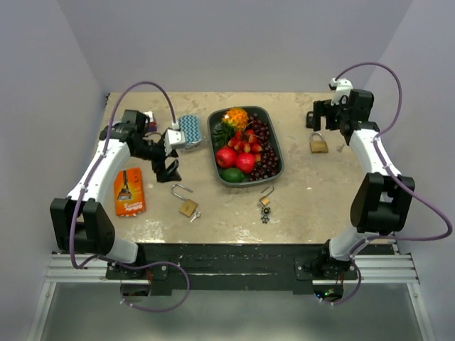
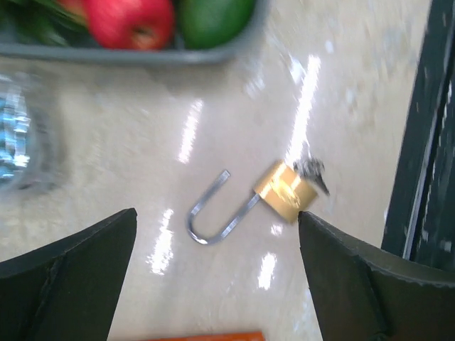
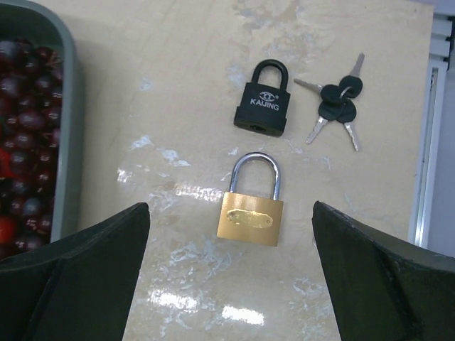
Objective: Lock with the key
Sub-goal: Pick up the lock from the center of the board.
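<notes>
Black padlock [image 3: 261, 98] and keys [image 3: 333, 108], the latter seemingly arm-hidden overhead, show from the wrist; left hand [image 2: 218, 212], right hand [image 3: 231, 206] apart.

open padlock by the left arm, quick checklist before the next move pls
1. Left gripper open: ok.
2. Open padlock lies under it, untouched: ok.
3. Shackle closed: not ok, one end is free.
4. Key seated in the padlock: cannot tell, blurred.
5. Right gripper open above the closed brass padlock, holding nothing: ok.
</notes>
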You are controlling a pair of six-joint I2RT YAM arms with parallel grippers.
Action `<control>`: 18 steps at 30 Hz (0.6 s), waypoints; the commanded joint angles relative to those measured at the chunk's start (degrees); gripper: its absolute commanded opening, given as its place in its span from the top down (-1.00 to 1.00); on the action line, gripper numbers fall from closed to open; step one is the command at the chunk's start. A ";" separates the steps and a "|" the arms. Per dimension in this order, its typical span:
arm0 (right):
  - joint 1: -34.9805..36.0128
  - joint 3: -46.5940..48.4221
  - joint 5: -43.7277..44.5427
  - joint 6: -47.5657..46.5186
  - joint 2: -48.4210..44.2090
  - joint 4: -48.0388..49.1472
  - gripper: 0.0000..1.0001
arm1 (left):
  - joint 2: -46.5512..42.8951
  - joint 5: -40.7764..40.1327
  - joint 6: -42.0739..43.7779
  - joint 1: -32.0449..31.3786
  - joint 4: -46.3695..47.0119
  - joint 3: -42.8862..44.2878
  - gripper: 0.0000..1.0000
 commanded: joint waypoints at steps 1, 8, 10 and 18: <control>0.08 1.85 -7.55 -4.31 -6.70 -2.30 -0.98 | -2.18 -4.04 33.73 -0.10 -13.32 -7.29 -0.98; -0.01 -1.93 -20.55 0.16 -16.81 -1.16 -0.98 | -2.27 -7.99 43.50 -4.58 -1.82 -19.60 -0.91; -0.01 -2.11 -24.07 0.26 -18.13 -2.64 -0.98 | -1.74 -9.22 44.12 -6.95 1.17 -21.09 -0.89; 0.08 -1.23 -36.04 -2.64 -19.45 -14.25 -0.98 | 2.74 -8.26 43.51 -10.65 7.86 -24.35 -0.83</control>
